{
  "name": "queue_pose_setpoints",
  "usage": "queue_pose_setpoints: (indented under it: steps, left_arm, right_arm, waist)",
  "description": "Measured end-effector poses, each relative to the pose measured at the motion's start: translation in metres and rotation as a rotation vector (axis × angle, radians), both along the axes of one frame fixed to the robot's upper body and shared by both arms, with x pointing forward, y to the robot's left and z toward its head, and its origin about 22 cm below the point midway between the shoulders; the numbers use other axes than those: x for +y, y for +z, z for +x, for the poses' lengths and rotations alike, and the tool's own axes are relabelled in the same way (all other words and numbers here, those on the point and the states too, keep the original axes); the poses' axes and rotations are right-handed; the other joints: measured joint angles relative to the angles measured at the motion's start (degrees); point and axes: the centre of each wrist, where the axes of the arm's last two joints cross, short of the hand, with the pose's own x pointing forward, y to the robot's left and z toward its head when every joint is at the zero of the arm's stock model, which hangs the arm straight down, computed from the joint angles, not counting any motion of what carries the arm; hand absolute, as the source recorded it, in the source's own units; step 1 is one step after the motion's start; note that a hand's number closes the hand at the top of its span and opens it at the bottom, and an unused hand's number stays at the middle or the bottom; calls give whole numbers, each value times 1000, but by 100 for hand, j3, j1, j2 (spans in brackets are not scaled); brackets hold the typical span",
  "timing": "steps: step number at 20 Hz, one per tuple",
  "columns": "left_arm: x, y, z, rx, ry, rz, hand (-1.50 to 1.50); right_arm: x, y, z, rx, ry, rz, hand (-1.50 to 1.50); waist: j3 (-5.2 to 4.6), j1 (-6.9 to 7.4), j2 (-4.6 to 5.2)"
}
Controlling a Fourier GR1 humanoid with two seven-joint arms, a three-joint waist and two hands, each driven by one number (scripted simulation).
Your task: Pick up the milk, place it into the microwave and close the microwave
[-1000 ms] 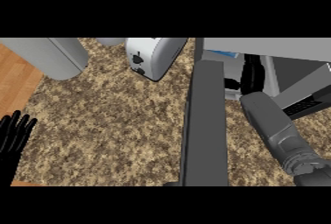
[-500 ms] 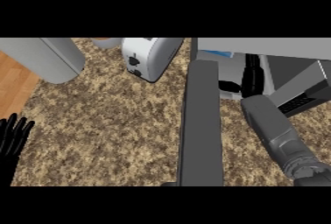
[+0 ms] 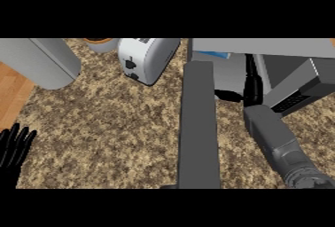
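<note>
The milk carton (image 3: 222, 73), white with a blue top, stands just inside the open microwave (image 3: 294, 84) at the upper right. My right hand (image 3: 252, 86) reaches in along the carton's right side. Its fingers (image 3: 249, 66) lie against the carton and the thumb curls under the near edge, but the hand is open, not shut on the milk. The microwave door (image 3: 198, 128) stands open, seen edge-on as a long dark grey slab left of my right forearm. My left hand (image 3: 14, 148) rests open at the lower left edge, fingers up.
A white toaster (image 3: 147, 57) stands on the speckled counter (image 3: 111, 128) left of the door. A large grey cylinder (image 3: 42, 62) is at the upper left and a small orange-topped container (image 3: 99, 43) behind it. The wooden floor (image 3: 13, 93) shows past the counter's left edge.
My right hand has eased a little back out of the microwave, leaving the milk inside. The left hand has sunk slightly toward the lower edge. The door has not moved.
</note>
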Motion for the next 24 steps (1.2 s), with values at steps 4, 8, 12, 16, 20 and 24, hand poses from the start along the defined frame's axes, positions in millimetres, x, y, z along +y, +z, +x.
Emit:
queue_pose_setpoints:
  steps: [4, 8, 12, 16, 20, 24]
  left_arm:
    - [-7, 3, -7, 3, 0, 10, -150]
    - [-11, 0, -12, 22, -39, 17, -150]
    - [-19, -2, -17, 29, -115, -11, -150]
    - [-26, -4, -14, 40, -183, -29, -150]
    - [-37, -3, -10, 38, -242, -33, -150]
    - [-52, -1, -2, 47, -317, -22, -150]
  right_arm:
    - [9, -12, -8, 4, 53, 82, -150]
    - [19, -34, -27, 9, 94, 166, -150]
    - [16, -51, -43, 20, 164, 251, -150]
    - [26, -66, -59, 32, 255, 350, -150]
    - [29, -78, -76, 26, 314, 425, -150]
    - [29, -92, -100, 21, 348, 458, -150]
  waist:
    - [-5, -101, -48]
    - [-11, -200, -83]
    - [-14, -275, -118]
    - [-20, -364, -154]
    - [-23, -411, -178]
    - [-27, -465, -199]
